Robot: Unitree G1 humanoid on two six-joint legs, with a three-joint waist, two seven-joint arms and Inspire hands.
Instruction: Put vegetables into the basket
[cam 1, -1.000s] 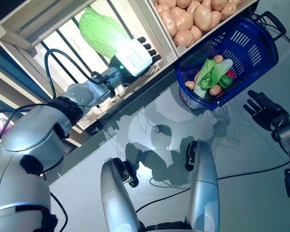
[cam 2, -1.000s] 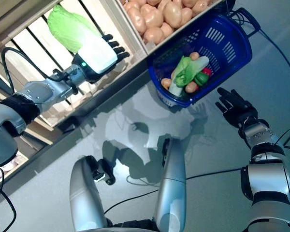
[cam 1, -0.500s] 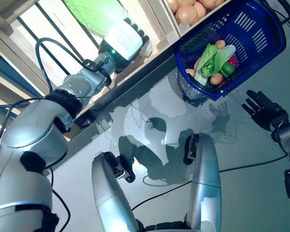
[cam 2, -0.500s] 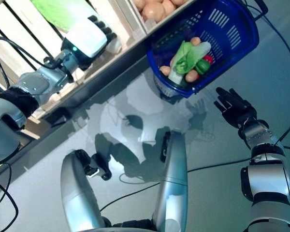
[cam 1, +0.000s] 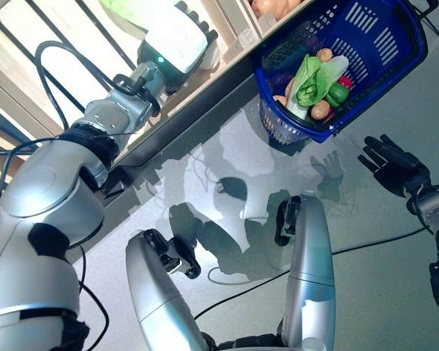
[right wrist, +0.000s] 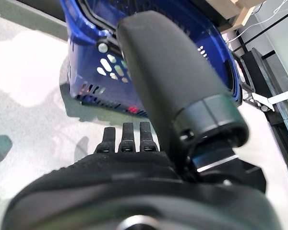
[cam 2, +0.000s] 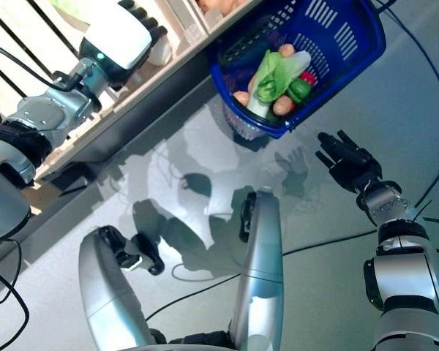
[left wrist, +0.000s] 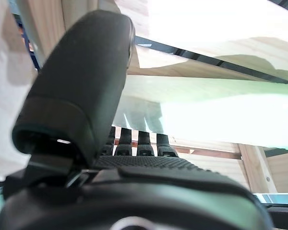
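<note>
The blue basket (cam 1: 384,40) stands on the floor by the wooden stand. In it lie a leafy green vegetable (cam 1: 307,77), a green pepper (cam 1: 338,93), small potatoes (cam 1: 320,110) and something red. My left hand (cam 1: 177,36) reaches into the stand's shelf, open, its fingers (left wrist: 139,141) straight, over the near end of a pale green cabbage (left wrist: 216,115). I cannot tell whether they touch it. My right hand (cam 1: 391,164) is open with its fingers spread, low over the floor, a little in front of the basket (right wrist: 115,72).
The wooden stand (cam 1: 227,44) with slatted shelves and crates runs along the back, its dark base rail beside the basket. Grey floor (cam 1: 366,241) lies between the stand and me.
The camera has shifted, so the stand and basket sit higher in the picture. My left hand stays at the cabbage's near end, reaching slightly deeper into the shelf. My right hand has moved a little lower.
</note>
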